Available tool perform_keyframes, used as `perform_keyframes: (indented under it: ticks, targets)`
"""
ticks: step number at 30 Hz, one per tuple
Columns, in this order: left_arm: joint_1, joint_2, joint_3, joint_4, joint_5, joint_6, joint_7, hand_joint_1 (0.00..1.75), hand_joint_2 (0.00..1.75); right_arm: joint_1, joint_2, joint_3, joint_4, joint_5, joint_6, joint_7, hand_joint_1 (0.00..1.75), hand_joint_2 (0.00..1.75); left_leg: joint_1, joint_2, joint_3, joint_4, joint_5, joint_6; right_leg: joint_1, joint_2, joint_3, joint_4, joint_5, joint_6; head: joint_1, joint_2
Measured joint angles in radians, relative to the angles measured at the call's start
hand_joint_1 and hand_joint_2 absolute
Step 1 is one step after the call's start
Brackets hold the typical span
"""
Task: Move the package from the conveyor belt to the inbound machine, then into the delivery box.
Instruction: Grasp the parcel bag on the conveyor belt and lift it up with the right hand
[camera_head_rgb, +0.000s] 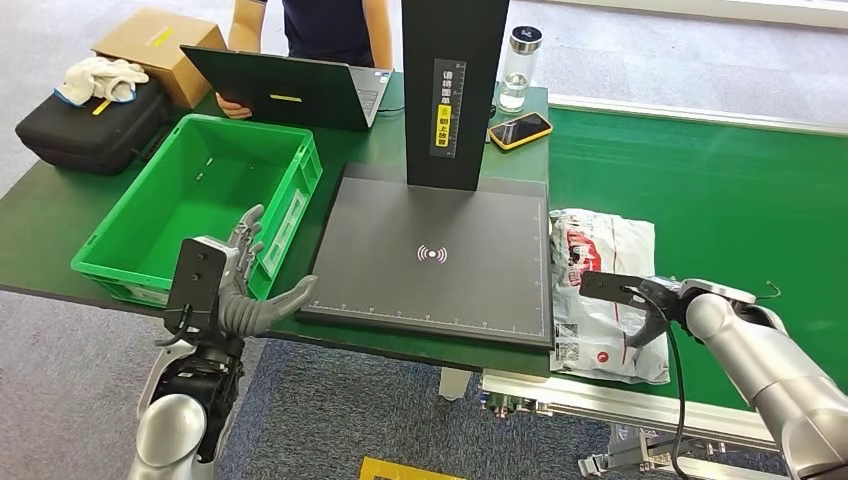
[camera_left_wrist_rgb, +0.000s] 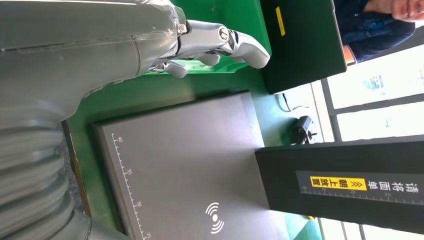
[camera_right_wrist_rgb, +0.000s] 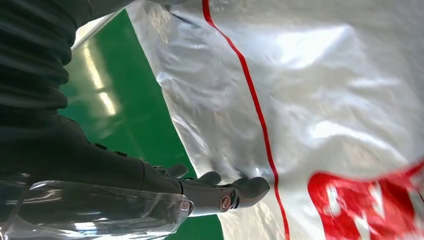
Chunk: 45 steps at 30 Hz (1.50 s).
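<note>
The head view shows the whole table (camera_head_rgb: 60, 225). The package (camera_head_rgb: 600, 250), a shiny silver bag with red marks, lies on the green conveyor belt (camera_head_rgb: 720, 190), right beside the table's right edge. The right hand (camera_head_rgb: 640, 305) reaches over the near half of the package. Its dark fingers (camera_head_rgb: 648, 325) bend down toward the bag. The right wrist view looks at the bag from very close (camera_right_wrist_rgb: 325, 100). There the fingers (camera_right_wrist_rgb: 250, 189) lie at the bag's edge with green belt under them. It is hard to tell if they grip the bag or only touch it.

The left hand (camera_head_rgb: 245, 295) is up at the near edge of the table, between the green box and the dark machine. Its fingers (camera_head_rgb: 248, 230) are spread wide and hold nothing. The left wrist view shows its thumb (camera_left_wrist_rgb: 235, 42) over the table, and the ruler marks along the machine's plate (camera_left_wrist_rgb: 190, 160).

The inbound machine (camera_head_rgb: 430, 250) is a flat dark plate with a white wave sign in the middle and a tall black post (camera_head_rgb: 450, 90) at its far side. The green delivery box (camera_head_rgb: 140, 230) sits at the left of the machine, and nothing shows inside it.

At the far edge of the table there is a laptop (camera_head_rgb: 290, 90), a phone (camera_head_rgb: 520, 130) in a yellow case and a clear bottle (camera_head_rgb: 520, 65). A person (camera_head_rgb: 320, 25) stands behind the laptop. A black bag (camera_head_rgb: 90, 125) with a white cloth (camera_head_rgb: 100, 78) on it lies on the table at the far left corner.
</note>
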<state>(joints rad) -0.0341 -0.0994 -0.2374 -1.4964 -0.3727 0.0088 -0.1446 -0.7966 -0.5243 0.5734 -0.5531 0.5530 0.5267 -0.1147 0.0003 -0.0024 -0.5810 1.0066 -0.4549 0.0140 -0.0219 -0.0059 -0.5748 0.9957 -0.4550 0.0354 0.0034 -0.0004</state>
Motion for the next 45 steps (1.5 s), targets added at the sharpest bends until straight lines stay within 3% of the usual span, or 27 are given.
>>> perform_keyframes:
  ticks: [14, 24, 27, 36, 45]
  targets:
    - [-0.006, 0.005, -0.021, 0.009, 0.011, 0.009, 0.015, 0.00, 1.75, -0.019, -0.039, 0.097, 0.013, -0.035, 0.118, 0.023, 0.00, 1.75, 0.000, 0.000, 0.000, 0.000, 0.000, 0.000, 0.000, 0.000, 0.000, 0.000, 0.000, 0.000, 0.000, 0.000]
    - [-0.005, 0.005, -0.020, 0.009, 0.001, 0.002, 0.022, 0.00, 1.75, -0.016, -0.049, 0.165, 0.000, -0.109, 0.084, 0.040, 0.00, 1.75, 0.000, 0.000, 0.000, 0.000, 0.000, 0.000, 0.000, 0.000, 0.001, 0.000, 0.000, 0.000, 0.000, 0.000]
    - [-0.003, 0.005, -0.020, 0.009, 0.001, 0.004, 0.021, 0.00, 1.75, -0.014, -0.041, 0.186, 0.001, -0.115, 0.031, 0.041, 0.00, 1.75, 0.000, 0.000, 0.000, 0.000, 0.000, 0.000, 0.000, 0.000, 0.001, 0.000, 0.000, 0.000, 0.000, 0.000]
    - [0.044, 0.005, -0.012, -0.030, -0.005, 0.020, 0.019, 0.00, 1.75, 0.006, 0.048, 0.197, 0.006, -0.108, -0.263, 0.068, 0.00, 1.75, 0.001, 0.001, 0.001, 0.000, 0.000, 0.000, 0.001, 0.001, 0.001, 0.000, 0.000, 0.000, 0.000, 0.000]
    - [0.053, 0.005, -0.007, -0.041, -0.008, 0.021, 0.019, 0.00, 1.75, 0.018, 0.077, 0.187, 0.006, -0.103, -0.292, 0.076, 0.00, 1.75, 0.001, 0.001, 0.001, 0.000, 0.000, 0.000, 0.001, 0.001, 0.001, 0.000, 0.000, 0.000, 0.000, 0.000]
